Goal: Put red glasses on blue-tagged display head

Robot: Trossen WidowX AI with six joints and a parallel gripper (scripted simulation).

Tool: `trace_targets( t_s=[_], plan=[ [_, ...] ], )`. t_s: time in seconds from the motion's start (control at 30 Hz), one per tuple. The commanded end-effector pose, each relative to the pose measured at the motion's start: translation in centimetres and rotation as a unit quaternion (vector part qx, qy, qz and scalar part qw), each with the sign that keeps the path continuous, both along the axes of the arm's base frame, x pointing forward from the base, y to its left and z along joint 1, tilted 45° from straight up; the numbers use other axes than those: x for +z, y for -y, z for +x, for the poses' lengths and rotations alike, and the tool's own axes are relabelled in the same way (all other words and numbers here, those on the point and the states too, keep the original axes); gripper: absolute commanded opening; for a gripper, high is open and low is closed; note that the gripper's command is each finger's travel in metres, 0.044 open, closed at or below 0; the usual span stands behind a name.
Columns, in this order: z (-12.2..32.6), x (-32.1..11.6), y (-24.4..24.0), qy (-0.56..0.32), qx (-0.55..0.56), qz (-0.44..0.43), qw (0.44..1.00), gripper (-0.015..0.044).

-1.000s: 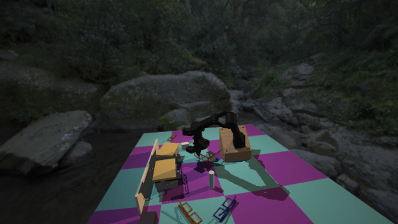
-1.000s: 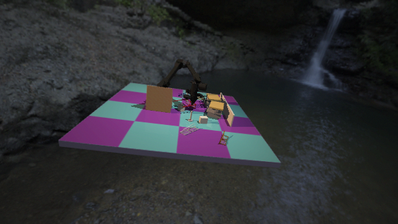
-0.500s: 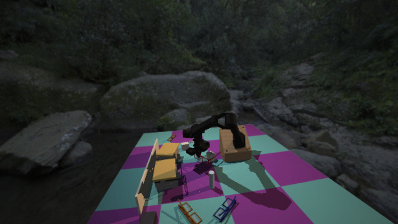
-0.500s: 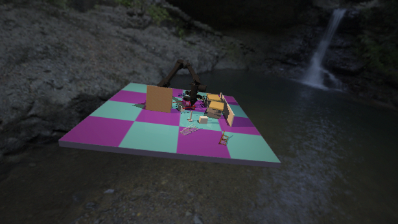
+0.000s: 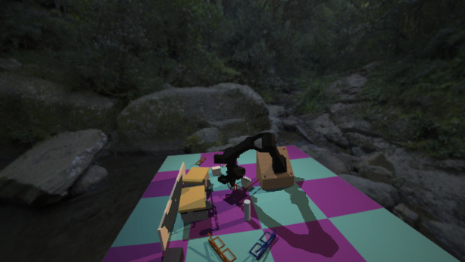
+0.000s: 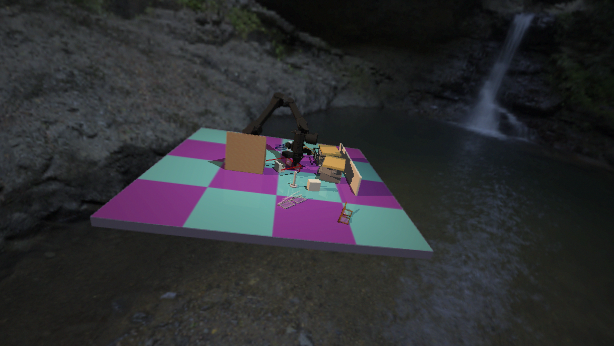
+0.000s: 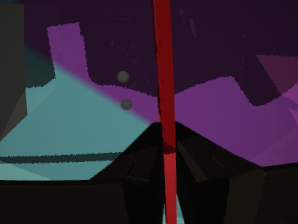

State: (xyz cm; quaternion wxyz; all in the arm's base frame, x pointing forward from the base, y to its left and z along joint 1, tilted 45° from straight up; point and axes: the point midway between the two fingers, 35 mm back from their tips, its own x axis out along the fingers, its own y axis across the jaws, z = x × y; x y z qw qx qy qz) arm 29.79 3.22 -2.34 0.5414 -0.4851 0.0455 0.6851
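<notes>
The red glasses (image 5: 244, 188) (image 6: 290, 164) (image 7: 165, 60) hang at the gripper (image 5: 232, 185) (image 7: 169, 135), which is shut on a thin red part of them. In the wrist view this part runs upright between the fingertips. In the top view the red frame reaches right, towards the wooden box. Neither display head nor a blue tag can be told with certainty. Two yellow-topped blocks, a nearer one (image 5: 192, 198) (image 6: 333, 163) and a farther one (image 5: 196, 174) (image 6: 329, 149), stand left of the gripper in the top view. Which part of the glasses is gripped is unclear.
An upright board (image 5: 175, 202) (image 6: 352, 171) stands behind the blocks. A wooden box (image 5: 278, 182) (image 6: 245, 152) is near the arm's base. A white cylinder (image 5: 247, 210), blue glasses (image 5: 262, 245) and orange glasses (image 5: 220, 247) are nearer the top camera. A pale block (image 6: 313, 185) is also there.
</notes>
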Motion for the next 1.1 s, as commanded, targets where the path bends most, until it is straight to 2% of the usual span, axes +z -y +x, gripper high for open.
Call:
trace_targets(
  t_s=[0.0,0.13,0.27,1.07],
  plan=[
    [-0.2,-0.4,-0.5,-0.006,0.0,0.004,1.0,0.0],
    [-0.2,-0.5,-0.5,-0.006,0.0,0.004,1.0,0.0],
    [-0.1,-0.2,-0.3,-0.001,0.001,0.001,1.0,0.0105],
    [-1.0,-0.2,0.6,-0.005,0.0,0.003,1.0,0.0107]
  ],
)
